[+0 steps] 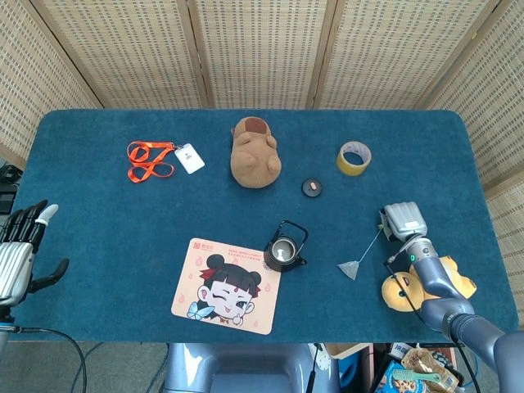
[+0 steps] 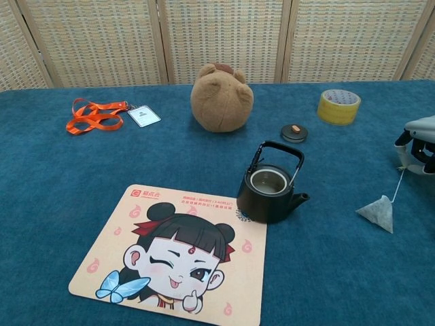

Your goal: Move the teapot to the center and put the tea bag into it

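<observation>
The black teapot [image 1: 284,248] [image 2: 270,191] stands open, without its lid, near the table's middle, touching the corner of the cartoon mat [image 1: 226,285]. Its small lid [image 1: 311,187] [image 2: 294,132] lies apart, farther back. The tea bag [image 1: 350,269] [image 2: 378,212] sits on the cloth to the right of the pot. Its string runs taut up to my right hand [image 1: 402,222] [image 2: 417,141], which pinches the string's end at the right side of the table. My left hand [image 1: 18,252] hangs with its fingers spread at the table's left edge, holding nothing.
A brown plush toy [image 1: 255,152] lies behind the teapot. A yellow tape roll [image 1: 354,158] sits at the back right, an orange lanyard with a badge [image 1: 155,159] at the back left. A yellow plush [image 1: 412,286] lies by my right forearm.
</observation>
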Action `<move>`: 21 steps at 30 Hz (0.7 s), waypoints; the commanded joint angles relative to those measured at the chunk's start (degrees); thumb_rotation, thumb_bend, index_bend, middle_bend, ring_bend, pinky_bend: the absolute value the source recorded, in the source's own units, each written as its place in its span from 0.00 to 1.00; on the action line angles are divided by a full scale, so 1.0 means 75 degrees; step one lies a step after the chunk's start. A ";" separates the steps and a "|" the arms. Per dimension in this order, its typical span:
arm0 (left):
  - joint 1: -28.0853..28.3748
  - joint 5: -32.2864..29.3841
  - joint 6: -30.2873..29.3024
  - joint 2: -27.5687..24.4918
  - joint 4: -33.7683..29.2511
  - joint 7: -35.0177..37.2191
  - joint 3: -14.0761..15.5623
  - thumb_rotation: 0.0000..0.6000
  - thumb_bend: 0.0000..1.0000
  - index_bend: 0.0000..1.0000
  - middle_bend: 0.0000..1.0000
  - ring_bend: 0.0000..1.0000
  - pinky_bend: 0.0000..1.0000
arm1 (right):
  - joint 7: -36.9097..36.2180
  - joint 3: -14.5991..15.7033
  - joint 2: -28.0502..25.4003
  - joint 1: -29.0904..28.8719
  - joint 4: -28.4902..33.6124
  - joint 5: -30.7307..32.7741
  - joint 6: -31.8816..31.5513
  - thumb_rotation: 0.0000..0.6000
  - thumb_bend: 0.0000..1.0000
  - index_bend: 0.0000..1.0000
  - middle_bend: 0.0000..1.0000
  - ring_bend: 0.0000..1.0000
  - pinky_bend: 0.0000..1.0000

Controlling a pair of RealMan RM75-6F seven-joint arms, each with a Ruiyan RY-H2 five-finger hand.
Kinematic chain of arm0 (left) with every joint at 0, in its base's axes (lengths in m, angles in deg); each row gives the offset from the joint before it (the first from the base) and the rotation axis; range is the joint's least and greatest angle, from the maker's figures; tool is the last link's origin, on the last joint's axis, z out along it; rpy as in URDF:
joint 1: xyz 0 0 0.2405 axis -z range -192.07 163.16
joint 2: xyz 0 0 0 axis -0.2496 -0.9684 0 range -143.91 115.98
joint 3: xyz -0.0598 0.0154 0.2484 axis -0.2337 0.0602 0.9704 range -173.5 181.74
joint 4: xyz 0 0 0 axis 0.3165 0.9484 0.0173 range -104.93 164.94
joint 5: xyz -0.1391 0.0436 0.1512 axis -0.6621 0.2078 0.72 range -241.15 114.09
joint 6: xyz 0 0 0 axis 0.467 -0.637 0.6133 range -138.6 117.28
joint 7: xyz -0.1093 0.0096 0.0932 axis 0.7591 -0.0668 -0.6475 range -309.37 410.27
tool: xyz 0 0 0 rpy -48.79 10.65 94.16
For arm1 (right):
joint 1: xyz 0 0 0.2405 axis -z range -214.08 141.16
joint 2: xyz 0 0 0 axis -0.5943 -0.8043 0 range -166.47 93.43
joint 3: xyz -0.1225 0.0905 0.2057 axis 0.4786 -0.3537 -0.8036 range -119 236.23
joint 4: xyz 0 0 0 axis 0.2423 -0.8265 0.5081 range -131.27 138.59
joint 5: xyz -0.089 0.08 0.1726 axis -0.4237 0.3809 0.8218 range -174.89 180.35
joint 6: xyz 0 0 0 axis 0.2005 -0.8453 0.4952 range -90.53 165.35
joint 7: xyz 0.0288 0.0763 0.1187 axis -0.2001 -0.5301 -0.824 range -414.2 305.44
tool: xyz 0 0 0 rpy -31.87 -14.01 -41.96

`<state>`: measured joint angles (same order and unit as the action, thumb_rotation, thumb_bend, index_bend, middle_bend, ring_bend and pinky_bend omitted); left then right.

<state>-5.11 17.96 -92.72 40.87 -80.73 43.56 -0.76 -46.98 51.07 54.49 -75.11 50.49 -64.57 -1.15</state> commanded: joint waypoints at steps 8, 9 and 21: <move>-0.0017 0.0001 -0.0041 -0.0011 -0.0010 0.0015 -0.0013 1.00 0.35 0.00 0.00 0.00 0.00 | -0.0158 -0.0053 -0.0119 0.0086 0.0141 -0.0051 -0.0154 1.00 0.67 0.65 0.89 0.94 1.00; -0.0019 0.0004 -0.0043 -0.0007 -0.0011 0.0016 -0.0010 1.00 0.35 0.00 0.00 0.00 0.00 | -0.0180 -0.0064 -0.0173 0.0106 0.0214 -0.0067 -0.0205 1.00 0.67 0.65 0.89 0.94 1.00; 0.0012 0.0090 0.0027 0.0021 -0.0058 -0.0056 0.0041 1.00 0.35 0.00 0.00 0.00 0.00 | -0.0417 -0.0231 -0.1143 0.0398 0.1818 -0.0347 -0.1132 1.00 0.68 0.65 0.89 0.94 1.00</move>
<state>-5.03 18.62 -92.53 41.03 -81.15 43.15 -0.47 -49.89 49.59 47.19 -72.62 62.41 -66.72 -8.48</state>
